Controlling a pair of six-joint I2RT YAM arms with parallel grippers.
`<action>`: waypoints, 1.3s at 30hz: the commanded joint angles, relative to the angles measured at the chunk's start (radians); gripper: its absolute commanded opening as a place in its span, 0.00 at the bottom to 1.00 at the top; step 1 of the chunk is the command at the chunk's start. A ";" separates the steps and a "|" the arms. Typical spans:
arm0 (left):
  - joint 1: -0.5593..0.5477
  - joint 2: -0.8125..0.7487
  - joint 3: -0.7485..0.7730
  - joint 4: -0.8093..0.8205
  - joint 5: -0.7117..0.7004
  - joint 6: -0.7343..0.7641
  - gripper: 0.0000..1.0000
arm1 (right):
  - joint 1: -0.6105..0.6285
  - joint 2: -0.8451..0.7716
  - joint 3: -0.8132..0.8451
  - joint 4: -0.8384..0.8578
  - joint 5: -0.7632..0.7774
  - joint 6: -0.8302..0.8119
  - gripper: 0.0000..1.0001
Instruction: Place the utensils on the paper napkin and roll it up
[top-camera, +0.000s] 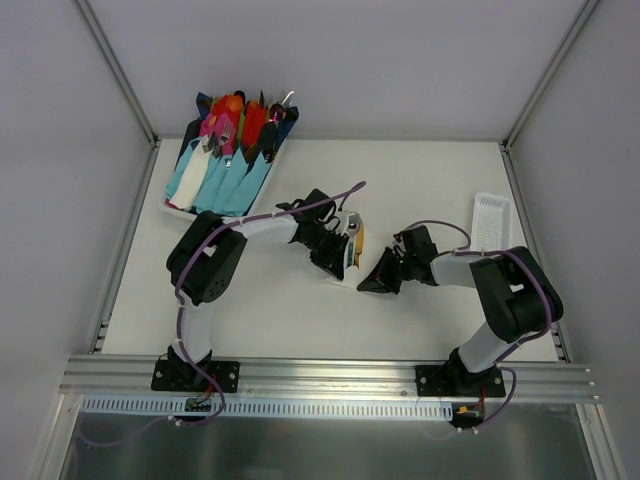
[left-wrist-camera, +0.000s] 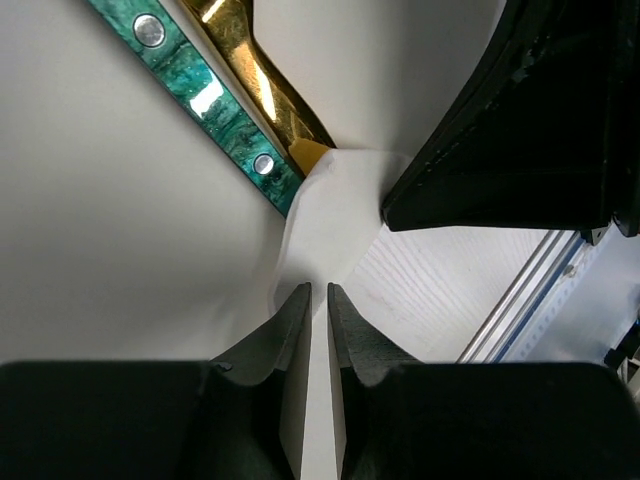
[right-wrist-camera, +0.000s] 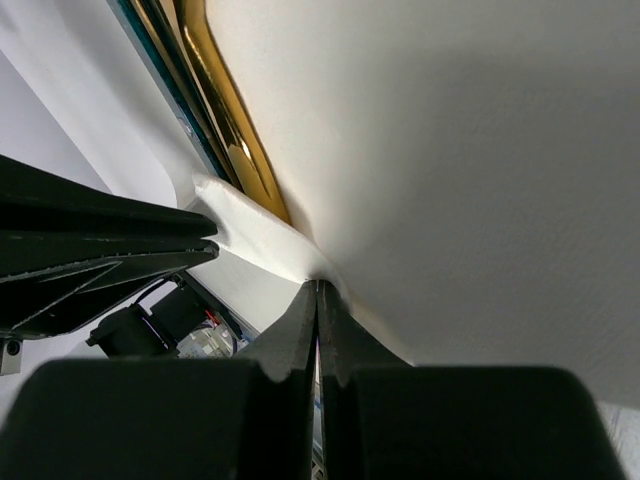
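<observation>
The right pincer (right-wrist-camera: 318, 297) pinches the paper napkin (left-wrist-camera: 340, 200) tight. It hides one end of the utensils (left-wrist-camera: 262, 82).

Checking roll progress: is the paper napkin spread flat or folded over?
Folded over: the paper napkin wraps the ends of the utensils, its edge pinched by the right claw.

Table (top-camera: 300, 325) open along near edge — cutlery tray (top-camera: 178, 209) (far left) obstructs.
</observation>
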 joint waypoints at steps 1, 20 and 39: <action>0.011 0.013 -0.015 0.004 -0.047 -0.026 0.12 | 0.004 0.013 0.010 -0.016 0.044 -0.007 0.00; 0.030 0.073 -0.035 0.004 -0.104 -0.060 0.05 | -0.018 -0.019 0.008 -0.077 0.058 -0.045 0.00; 0.048 0.096 -0.029 0.003 -0.069 -0.075 0.00 | -0.050 -0.098 0.096 -0.295 0.132 -0.160 0.01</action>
